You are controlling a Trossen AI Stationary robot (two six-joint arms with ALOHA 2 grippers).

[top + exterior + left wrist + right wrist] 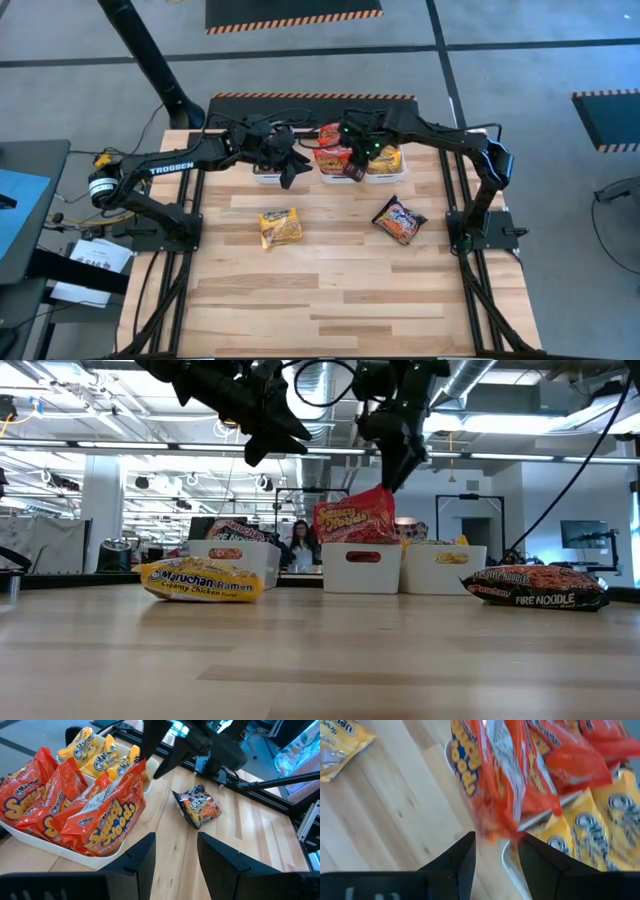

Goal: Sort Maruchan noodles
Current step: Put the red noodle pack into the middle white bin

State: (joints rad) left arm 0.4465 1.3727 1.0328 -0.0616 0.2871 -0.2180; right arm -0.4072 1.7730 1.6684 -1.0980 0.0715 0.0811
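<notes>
Pale wooden desk (340,290) first, near edge: bare planks, nothing to snag on. A little farther in lie the two strays — a crinkly yellow Maruchan creamy chicken packet (280,227) toward the left arm's side, and a dark brown fire noodle packet (399,220) toward the right arm's side, well apart from each other, both flat on the wood.

Farther back, the row of three white rectangular plastic bins. The left tool (290,165) hangs over the left bin (265,178), fingers (142,852) spread with nothing between them. The right tool (355,168) sits at the middle bin (362,570), which is stuffed with glossy red Maruchan packets (75,815); its fingers stand apart, and one red packet's edge hangs right at the gap — whether it is pinched or merely brushing, I can't tell. Beyond, the right bin (442,570) holds yellow packets (605,830).

Here's the danger, as I read it: that red pile rides high above the rim, one packet leaning over the side. Pull away carelessly and the slick plastic could drag a neighbour out, or tip reds into the yellows next door. And the two tools are close together — a crossing reach for either stray risks a knock.
</notes>
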